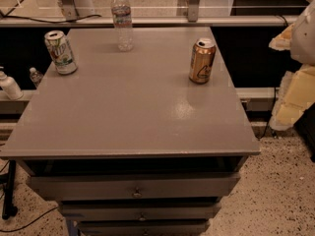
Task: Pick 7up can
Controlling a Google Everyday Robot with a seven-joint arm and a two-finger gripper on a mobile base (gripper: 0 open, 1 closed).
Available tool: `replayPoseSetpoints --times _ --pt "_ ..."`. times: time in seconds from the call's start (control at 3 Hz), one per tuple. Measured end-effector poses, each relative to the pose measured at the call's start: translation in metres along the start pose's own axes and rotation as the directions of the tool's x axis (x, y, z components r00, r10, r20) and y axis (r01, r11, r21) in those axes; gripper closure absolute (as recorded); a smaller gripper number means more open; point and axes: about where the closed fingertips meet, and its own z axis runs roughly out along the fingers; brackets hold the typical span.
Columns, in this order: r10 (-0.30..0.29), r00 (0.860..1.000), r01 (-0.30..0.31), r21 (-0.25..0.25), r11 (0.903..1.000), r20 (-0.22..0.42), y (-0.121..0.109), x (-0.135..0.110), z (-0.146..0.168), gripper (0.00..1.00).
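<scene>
We record a grey table (128, 112) filling most of the camera view, its flat top seen from above and in front. It stands on a speckled floor (280, 191), visible at lower right and lower left. Beneath the top we note a stack of grey drawers (133, 185), the uppermost standing slightly out from the frame, each with a small central knob. At the right edge of the view, beside the table and clear of its top, is the gripper (295, 82), seen as pale white and yellow shapes close to the camera. It touches nothing on the table, and it is fully open, with hold of nothing. A clear plastic water bottle (122, 21) stands upright at the far edge of the top, near the middle, with its white cap on. The 7up can (60, 52) stands upright at the far left corner of the top, close to the left edge, its green lettering facing the camera and its silver top showing. It is well apart from the gripper, on the opposite side of the table. A gold-brown can (202, 60) stands upright towards the far right of the top, nearer the gripper. Off the table, on a ledge at the left, we note a white pump bottle (9, 85) and a small clear bottle (35, 76) just beside it.
</scene>
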Motion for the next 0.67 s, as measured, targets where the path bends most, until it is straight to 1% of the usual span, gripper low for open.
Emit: replayPoseSetpoints --times 0.33,0.67 --pt "-0.004 1.000 0.004 0.014 0.9999 0.004 -0.004 -0.002 -0.002 0.00" --pt "0.069 0.994 -0.070 0.016 0.9974 0.088 -0.008 -0.015 0.009 0.00"
